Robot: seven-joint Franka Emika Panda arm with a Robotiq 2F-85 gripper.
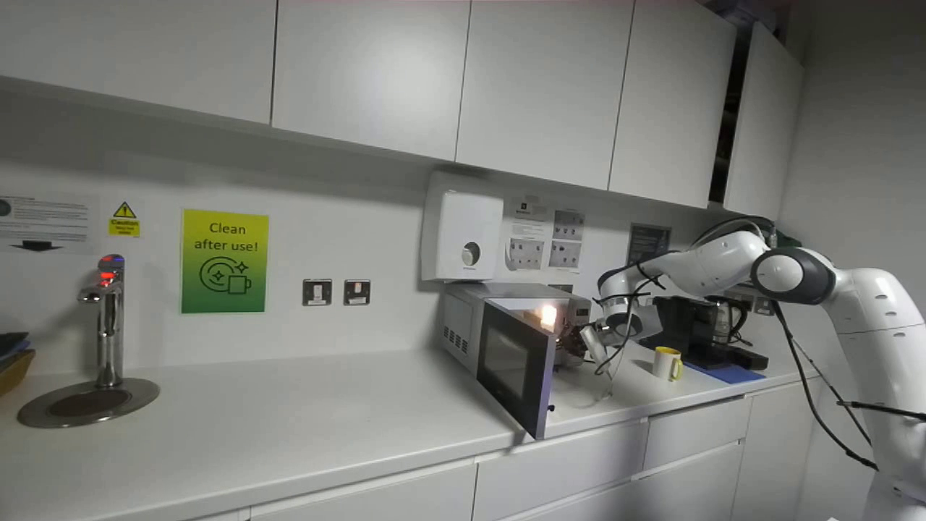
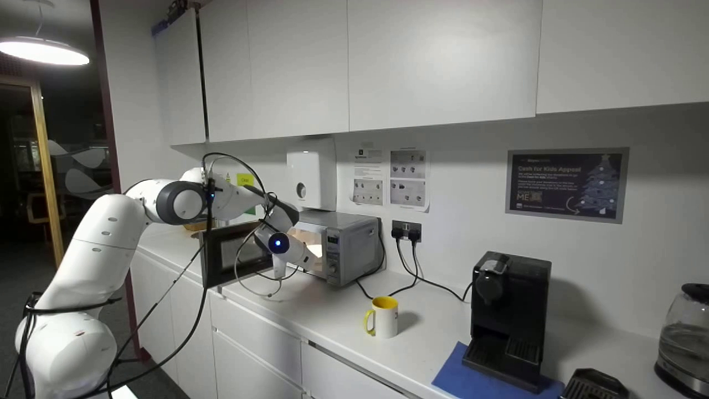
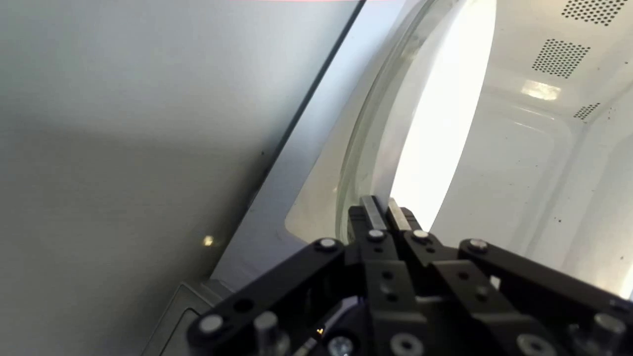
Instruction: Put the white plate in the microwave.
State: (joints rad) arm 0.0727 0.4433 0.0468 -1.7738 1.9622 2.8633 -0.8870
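Gripper (image 3: 384,207), metal-tipped fingers (image 3: 399,217) clamped on rim of round white plate (image 3: 442,113), washed bright, inside silver-grey microwave (image 2: 357,249); translucent curved turntable (image 3: 359,153) just beside. Perforated cavity lining (image 3: 561,58). Flat dark-glass door (image 1: 506,365) wide open. Outward: smooth worktop (image 1: 289,412), cylindrical yellow-lined mug (image 2: 386,322), boxy black coffee machine (image 2: 512,305).

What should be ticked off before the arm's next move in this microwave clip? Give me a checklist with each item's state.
1. Access: the door of the microwave stands open. Ok.
2. Grip: the claw is shut on the edge of the white plate. Ok.
3. Position: the wrist view shows the white plate inside, over the glass turntable. Ok.
4. Seating: whether it rests on the turntable is hidden. Cannot tell.
5. Release: not yet done, so withdrawing now would likely drag it out. Not ok.
6. Surroundings: the mug stands upright, apart from the microwave. Ok.
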